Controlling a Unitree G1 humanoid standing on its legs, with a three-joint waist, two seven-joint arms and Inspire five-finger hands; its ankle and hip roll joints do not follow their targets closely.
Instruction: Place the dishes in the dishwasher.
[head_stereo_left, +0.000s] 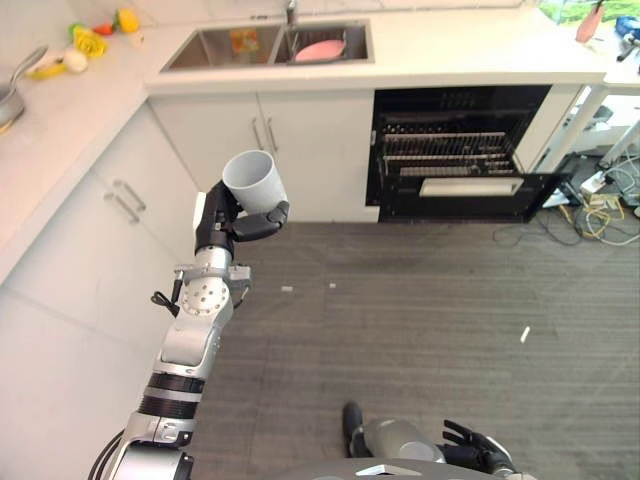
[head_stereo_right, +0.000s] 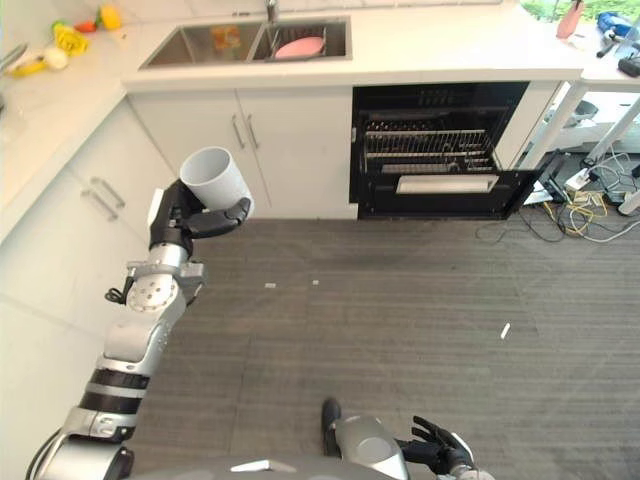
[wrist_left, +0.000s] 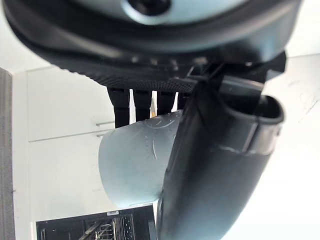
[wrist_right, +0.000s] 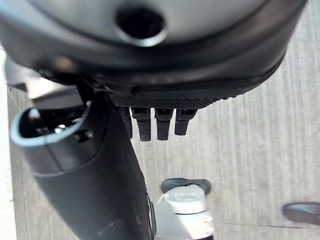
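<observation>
Left robot hand (head_stereo_left: 235, 222) of mine grips the grey cup (head_stereo_left: 255, 181); right robot hand (head_stereo_left: 478, 447) hangs relaxed. I should carry it level, rightward to the open dishwasher (head_stereo_left: 460, 150).

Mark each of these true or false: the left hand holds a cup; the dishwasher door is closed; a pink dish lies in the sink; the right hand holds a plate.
1. The left hand holds a grey cup. True.
2. The dishwasher door is closed. False: it is open, with the racks showing.
3. A pink dish lies in the sink. True.
4. The right hand holds a plate. False: it hangs low, fingers relaxed, holding nothing.
</observation>
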